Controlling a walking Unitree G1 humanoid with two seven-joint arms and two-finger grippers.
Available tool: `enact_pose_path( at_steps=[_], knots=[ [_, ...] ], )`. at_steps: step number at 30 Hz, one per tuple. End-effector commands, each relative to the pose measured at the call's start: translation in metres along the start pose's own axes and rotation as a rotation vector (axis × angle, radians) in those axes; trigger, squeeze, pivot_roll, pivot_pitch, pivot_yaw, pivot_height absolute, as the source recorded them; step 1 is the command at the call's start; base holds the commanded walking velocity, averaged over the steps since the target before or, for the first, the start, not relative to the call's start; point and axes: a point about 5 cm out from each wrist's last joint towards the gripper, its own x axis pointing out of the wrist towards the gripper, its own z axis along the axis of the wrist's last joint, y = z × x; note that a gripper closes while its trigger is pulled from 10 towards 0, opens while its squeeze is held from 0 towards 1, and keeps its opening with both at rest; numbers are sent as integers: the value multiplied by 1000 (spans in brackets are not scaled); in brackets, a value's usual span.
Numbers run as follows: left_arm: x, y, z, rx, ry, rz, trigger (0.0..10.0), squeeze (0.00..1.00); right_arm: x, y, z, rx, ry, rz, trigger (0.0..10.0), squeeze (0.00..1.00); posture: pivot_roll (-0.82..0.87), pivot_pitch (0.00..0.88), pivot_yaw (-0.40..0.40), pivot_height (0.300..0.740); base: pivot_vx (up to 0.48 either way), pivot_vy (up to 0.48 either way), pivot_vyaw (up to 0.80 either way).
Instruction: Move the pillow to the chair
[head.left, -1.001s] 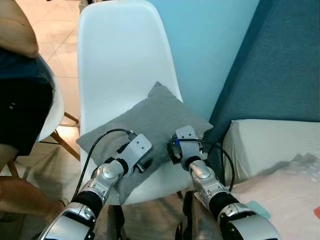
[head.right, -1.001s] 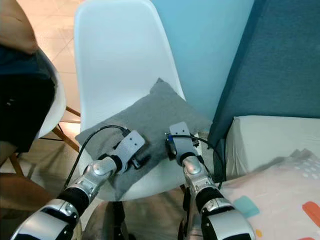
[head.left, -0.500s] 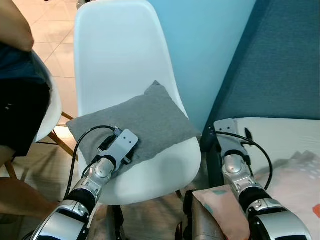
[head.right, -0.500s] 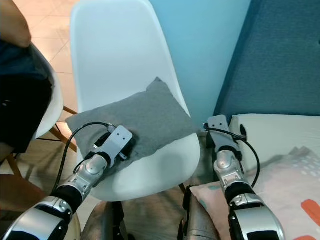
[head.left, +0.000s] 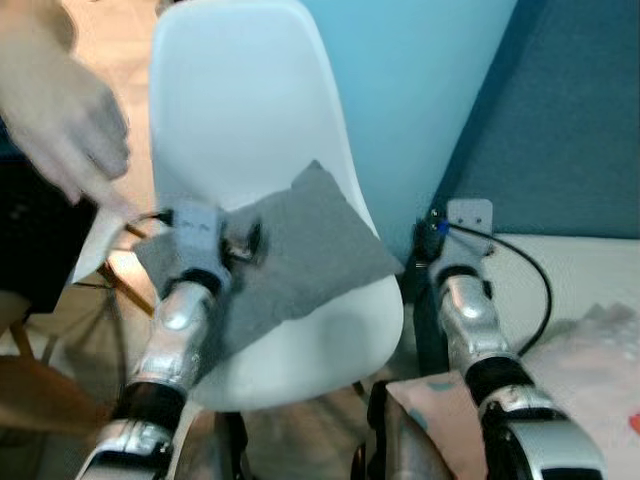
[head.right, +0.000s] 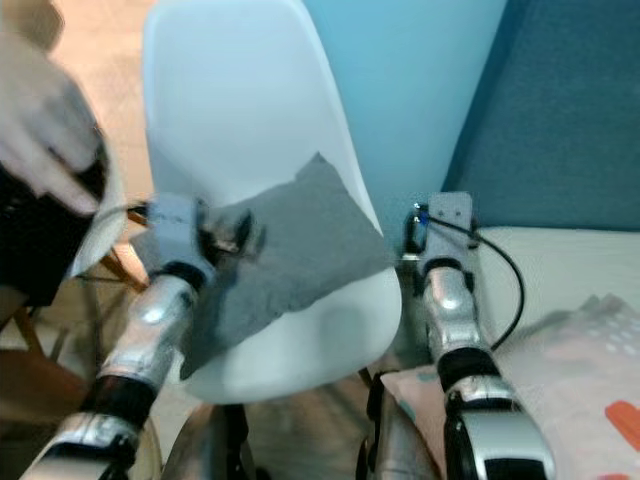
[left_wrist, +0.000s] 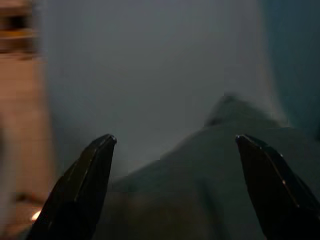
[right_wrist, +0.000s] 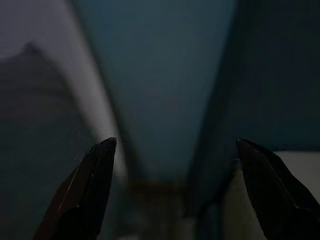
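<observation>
A square grey fabric pillow (head.left: 300, 240) lies flat on the seat of a white moulded plastic chair (head.left: 240, 110), turned diamond-wise with one corner pointing up against the backrest. Its near left part hangs past the seat's front-left edge, and its right corner reaches the seat's right rim.

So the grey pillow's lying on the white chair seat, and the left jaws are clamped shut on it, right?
Not quite. The grey pillow does lie on the white chair seat, but the left gripper has its jaws spread wide open, gripping nothing, as the left wrist view shows.
</observation>
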Motion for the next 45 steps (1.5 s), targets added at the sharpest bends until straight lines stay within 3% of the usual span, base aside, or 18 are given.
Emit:
enact_pose_path(
  at_steps=[1,4,6,11,13,18,27,38,45],
  knots=[
    [-7,5,-10,16,53,23,10000,0,-2,4,-2,0,8,26,10000,0,22,164,9,576,0,0,0],
    [-19,19,-27,31,151,167,10000,0,-9,28,-1,-35,-29,129,10000,0,21,131,0,576,0,0,0],
    [-22,20,-29,19,172,193,10000,0,-11,32,-1,-42,-36,151,10000,0,21,129,0,576,0,0,0],
    [-33,2,-43,-13,289,151,10000,0,-19,41,-13,20,13,197,10000,0,31,91,-3,576,0,0,0],
    [-36,-4,-50,23,329,149,10000,0,-23,43,-16,22,19,214,10000,0,29,83,-2,576,0,0,0],
    [-43,-10,-56,56,339,136,10000,0,-34,48,-28,59,57,242,10000,0,30,61,9,576,0,0,0],
    [-49,-11,-57,124,332,149,10000,0,-53,52,-49,41,93,269,10000,0,33,50,21,576,0,0,0],
    [-50,-20,-56,131,312,110,10000,0,-52,51,-44,39,68,266,10000,0,33,55,21,576,0,0,0],
    [-49,-20,-55,138,311,112,10000,0,-52,50,-43,31,62,266,10000,0,36,56,23,606,0,0,0]
  ],
)
